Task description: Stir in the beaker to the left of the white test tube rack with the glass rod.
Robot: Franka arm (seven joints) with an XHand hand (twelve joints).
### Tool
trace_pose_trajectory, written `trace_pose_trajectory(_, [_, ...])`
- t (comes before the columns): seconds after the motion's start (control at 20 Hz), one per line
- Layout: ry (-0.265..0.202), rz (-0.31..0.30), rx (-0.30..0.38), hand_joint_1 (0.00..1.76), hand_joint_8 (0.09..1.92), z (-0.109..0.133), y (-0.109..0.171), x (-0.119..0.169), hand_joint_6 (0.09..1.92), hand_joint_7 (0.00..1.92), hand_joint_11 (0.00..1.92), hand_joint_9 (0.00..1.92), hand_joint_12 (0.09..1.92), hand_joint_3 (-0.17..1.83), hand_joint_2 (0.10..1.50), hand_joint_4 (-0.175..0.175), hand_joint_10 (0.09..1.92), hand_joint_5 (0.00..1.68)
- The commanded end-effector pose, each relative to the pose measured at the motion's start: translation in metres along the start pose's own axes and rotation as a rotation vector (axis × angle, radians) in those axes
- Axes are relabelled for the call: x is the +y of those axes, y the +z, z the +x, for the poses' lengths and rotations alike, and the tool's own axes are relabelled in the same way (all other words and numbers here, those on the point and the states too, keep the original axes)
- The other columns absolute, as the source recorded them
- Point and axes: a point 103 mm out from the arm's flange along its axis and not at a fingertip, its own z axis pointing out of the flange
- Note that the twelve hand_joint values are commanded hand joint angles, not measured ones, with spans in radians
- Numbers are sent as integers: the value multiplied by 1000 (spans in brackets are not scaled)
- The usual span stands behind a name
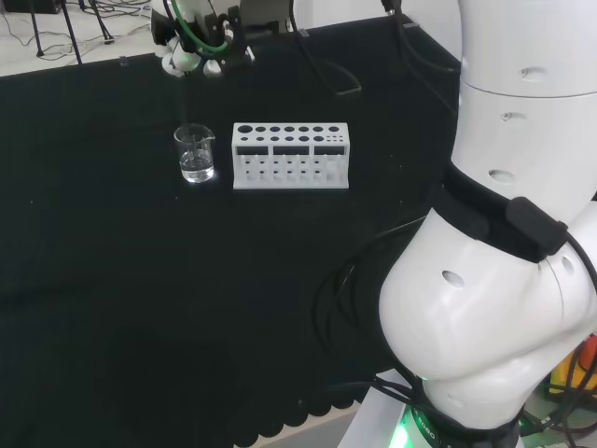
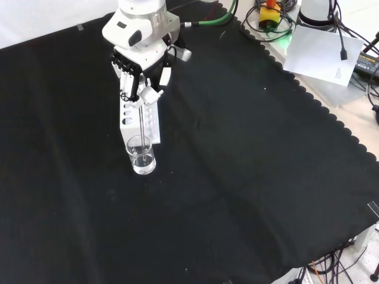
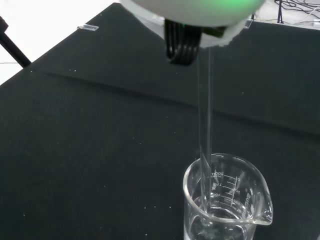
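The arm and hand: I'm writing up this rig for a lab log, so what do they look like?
The arm is made of big rounded glossy white links with a black band round one and black cables hanging beside it. A green light glows at its base. The hand is black and white, with a green cable running to the wrist.

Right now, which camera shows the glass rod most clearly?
The wrist view: the glass rod runs down into the beaker, its lower end in the liquid. In the front view it is a thin line below the hand. In the head view I cannot make it out.
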Motion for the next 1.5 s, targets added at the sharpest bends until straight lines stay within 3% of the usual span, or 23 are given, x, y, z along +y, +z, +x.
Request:
trace_pose_trajectory(0.05, [-6,-1,11,1316,1048,2,4,6,614,1227,1691,1681,927,685,688,-175,935,1153])
trace_pose_trajectory(0.4, [3,-7,7,1316,1047,-5,5,16,614,1228,1691,1681,928,686,687,-175,935,1154])
trace_pose_trajectory(0.75, [48,-2,7,1316,1045,-32,4,3,613,1229,1691,1682,929,687,686,-175,934,1155])
trace_pose_trajectory(1.15, [31,6,-3,1316,1044,-13,4,-11,612,1229,1691,1684,931,688,686,-175,934,1156])
trace_pose_trajectory(1.5, [-3,9,-9,1316,1044,9,6,5,611,1230,1693,1685,932,689,685,-175,934,1157])
